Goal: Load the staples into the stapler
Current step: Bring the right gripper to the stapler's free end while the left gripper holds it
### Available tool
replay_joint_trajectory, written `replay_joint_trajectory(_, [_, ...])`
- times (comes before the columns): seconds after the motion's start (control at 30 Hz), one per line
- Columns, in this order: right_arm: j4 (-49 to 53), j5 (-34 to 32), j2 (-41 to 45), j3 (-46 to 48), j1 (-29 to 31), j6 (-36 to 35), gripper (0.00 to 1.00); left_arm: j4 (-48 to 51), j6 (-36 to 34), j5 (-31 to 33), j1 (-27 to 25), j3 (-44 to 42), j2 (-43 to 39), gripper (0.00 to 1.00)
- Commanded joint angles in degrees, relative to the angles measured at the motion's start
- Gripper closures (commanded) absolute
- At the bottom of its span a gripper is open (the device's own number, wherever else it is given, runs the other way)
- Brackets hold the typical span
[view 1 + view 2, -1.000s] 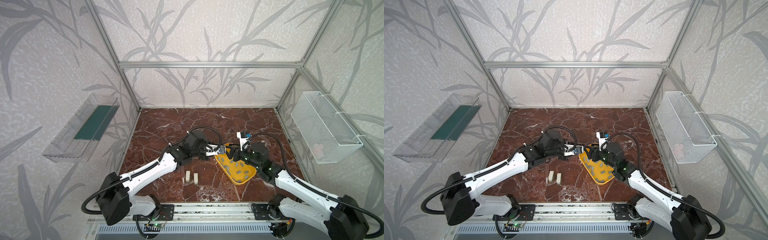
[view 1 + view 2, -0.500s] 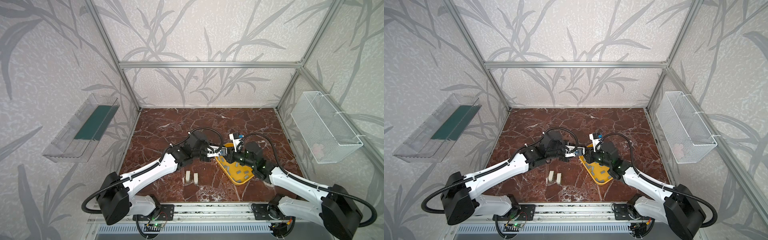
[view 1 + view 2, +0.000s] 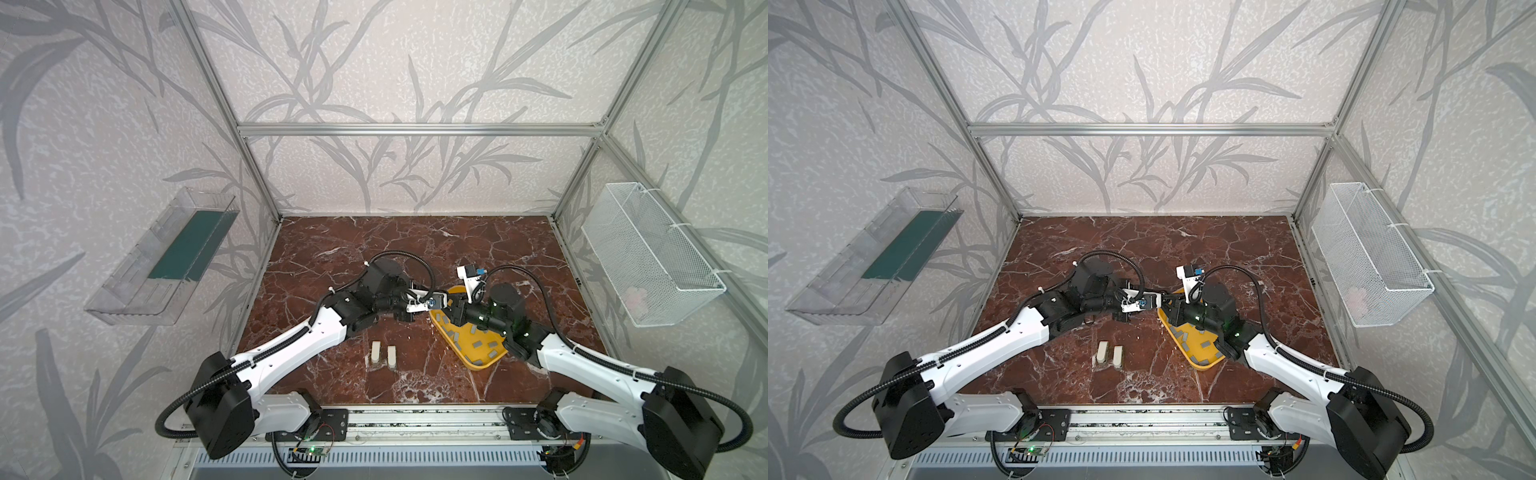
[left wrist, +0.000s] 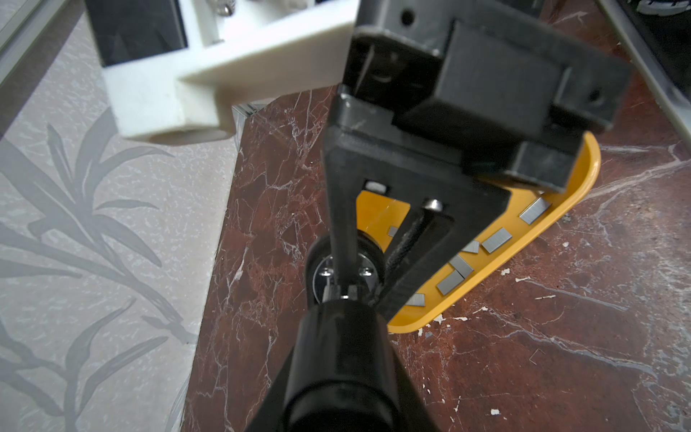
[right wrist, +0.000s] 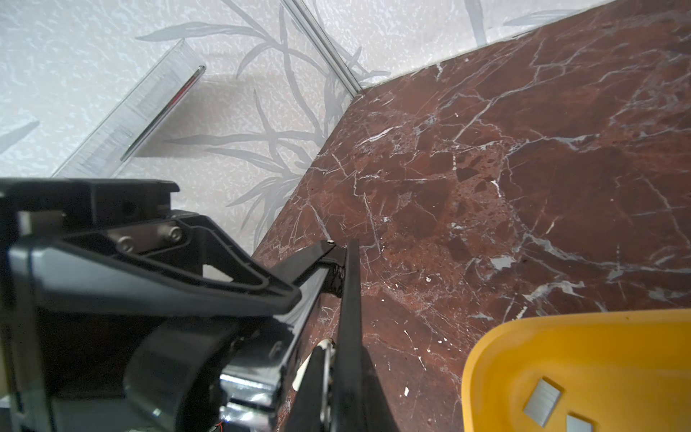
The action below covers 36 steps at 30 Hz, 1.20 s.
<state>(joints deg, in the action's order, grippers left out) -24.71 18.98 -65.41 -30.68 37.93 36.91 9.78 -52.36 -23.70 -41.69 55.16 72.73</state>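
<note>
Two hands, both top views: the left hand [image 3: 422, 312] and the right hand [image 3: 445, 311] meet nose to nose over the far end of the yellow tray [image 3: 484, 366], toward the left arm's side. The wrists mask what sits between them.
Tray contents: short grey staple strips [image 3: 476, 343] lie loose on the tray floor.
Beside the tray: two cream blocks [image 3: 376, 352] stand on the worktop [image 3: 374, 249], well apart from the tray on the left arm's side.
Left wrist view, stapler: the stapler [image 4: 336, 366] runs straight out from the left hand, with its long axis aimed at the tray rim. Its outer end shows bright metal, and the tray lies just beyond it.
Left wrist view, right hand: it reaches in from above the tray with its fingers [image 4: 338, 224] pinched narrow at the stapler's metal end. I cannot tell whether a strip sits between them.
Right wrist view, left hand: it is clamped round the stapler's black body. A thin black bar [image 5: 310, 262] with a spring stands lifted off the body, so the magazine is probably open.
Nearer arm: the right hand is at the loading end, while the left hand seems only to steady the stapler.
Coming move: I judge it turns on keeping the right hand in line with the stapler's long axis.
Surface: the worktop is smooth dark red marble pattern, with pale flecks around the tray.
Room: a clear wall bin [image 3: 166, 257] hangs on the left arm's side of the tray and a white wire basket [image 3: 648, 266] on the opposite side, both well apart from it.
</note>
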Motion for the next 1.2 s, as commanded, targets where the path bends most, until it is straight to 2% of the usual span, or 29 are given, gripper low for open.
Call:
replay_joint_trajectory(0.0, [-0.59,-4.19,-1.22,1.91,-3.99,2.72,1.00,-0.59,-0.82,-8.26,1.93,-0.13,-5.27,1.00])
replay_joint_trajectory(0.37, [-1.60,-2.37,-4.49,1.37,-5.51,3.01,1.00,-0.65,-0.33,-13.83,4.99,-0.75,-7.34,1.00])
replay_joint_trajectory(0.43, [-0.54,-2.57,-4.09,0.93,-5.55,2.35,0.90,-0.95,-0.07,-13.74,5.29,-0.81,-7.25,1.00])
replay_joint_trajectory(0.53, [1.62,-3.63,-2.28,0.49,-5.52,1.05,0.65,-1.47,0.36,-13.03,5.74,-0.81,-6.95,1.00])
replay_joint_trajectory(0.6, [2.54,-3.93,-0.61,0.43,-5.56,0.18,0.59,-1.84,1.26,-11.42,5.83,-0.52,-6.46,1.00])
replay_joint_trajectory(0.83, [7.08,-6.55,6.94,0.53,-5.53,-4.05,0.48,0.38,1.12,-7.22,5.82,1.28,-3.97,1.00])
replay_joint_trajectory(1.07, [10.55,-9.42,12.30,0.26,-5.53,-6.90,0.40,1.72,0.59,-6.79,5.79,1.85,-3.21,1.00])
replay_joint_trajectory(1.17, [9.01,-10.65,14.58,1.44,-5.50,-7.62,0.36,2.53,0.08,-6.78,5.83,1.97,-2.77,1.00])
